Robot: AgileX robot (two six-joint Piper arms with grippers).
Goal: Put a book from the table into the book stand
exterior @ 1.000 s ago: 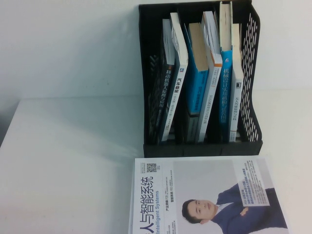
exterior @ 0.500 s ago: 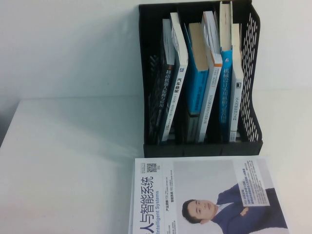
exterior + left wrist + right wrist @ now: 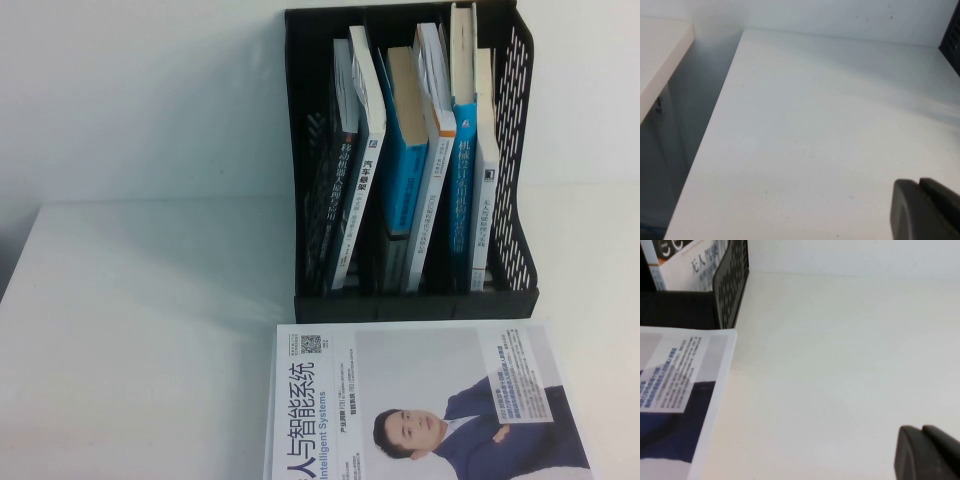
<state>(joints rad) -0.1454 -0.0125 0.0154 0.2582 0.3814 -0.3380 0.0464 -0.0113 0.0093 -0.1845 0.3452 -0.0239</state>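
Note:
The black book stand [image 3: 410, 305] stands upright at the back of the white table [image 3: 150, 330], its three slots holding several upright volumes. No cover with a dark circular graphic shows. A thin white-spined paperback [image 3: 366, 140] leans in the left slot, with only its spine and top edge visible. My left gripper [image 3: 920, 183] is shut and empty over bare table, left of the stand. My right gripper [image 3: 923, 430] is shut and empty over bare table, right of the stand [image 3: 732, 275]. Neither gripper shows in the high view.
A white volume picturing a man in a blue suit [image 3: 420, 400] lies flat in front of the stand, reaching the picture's lower edge; its corner shows in the right wrist view [image 3: 675, 390]. Blue-spined volumes [image 3: 405, 160] fill the middle and right slots. The table's left edge [image 3: 715, 130] drops off.

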